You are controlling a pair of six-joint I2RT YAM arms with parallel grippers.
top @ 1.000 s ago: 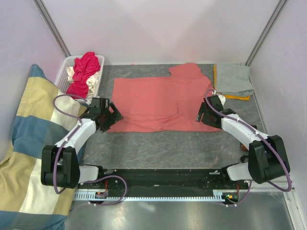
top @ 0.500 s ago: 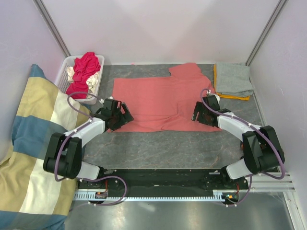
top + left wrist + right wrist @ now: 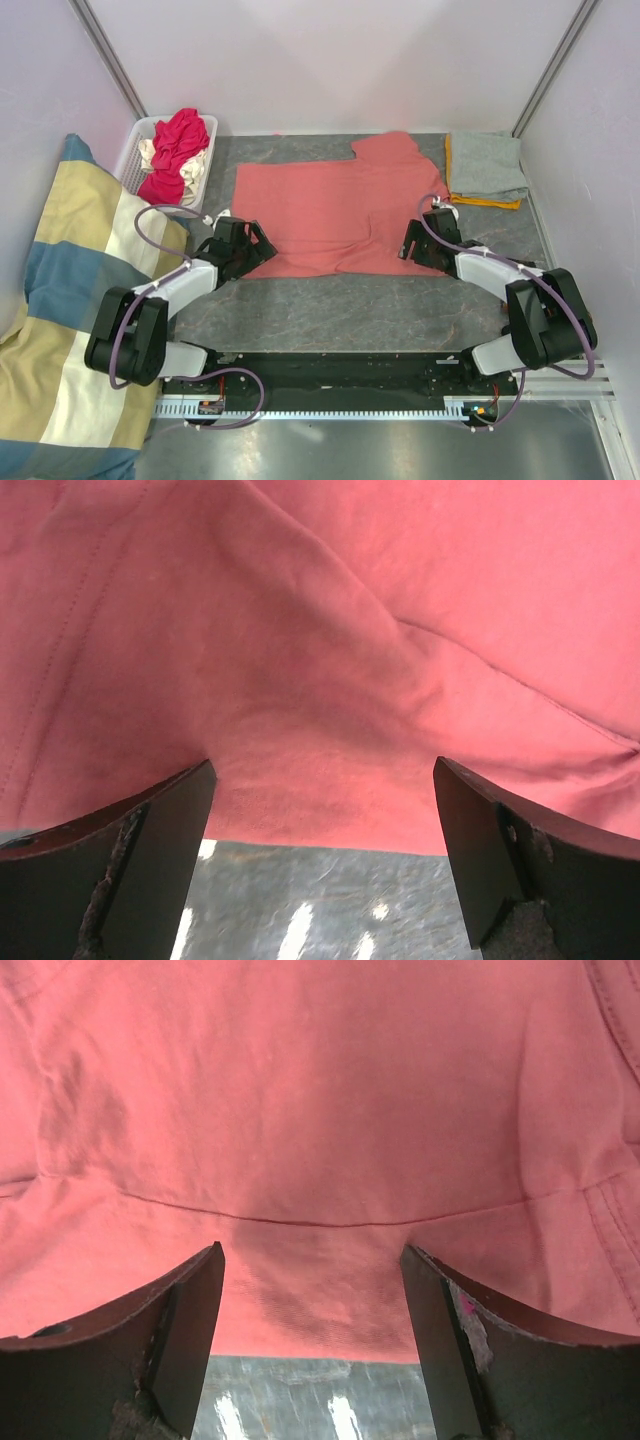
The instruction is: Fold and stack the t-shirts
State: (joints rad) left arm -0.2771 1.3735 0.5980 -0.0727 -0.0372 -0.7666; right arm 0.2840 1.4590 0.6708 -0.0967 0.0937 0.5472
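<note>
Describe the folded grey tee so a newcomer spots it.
Start at the far right corner of the table, right of the spread salmon-pink t-shirt. The grey t-shirt lies folded atop an orange t-shirt whose edge peeks out. No other garment is grey.

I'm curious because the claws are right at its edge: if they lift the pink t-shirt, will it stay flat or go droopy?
Probably droopy: the pink t-shirt shows soft wrinkles, so it would likely sag between the left gripper and right gripper. It looks thin, so probably light. Pushed, it might bunch up rather than slide.
</note>
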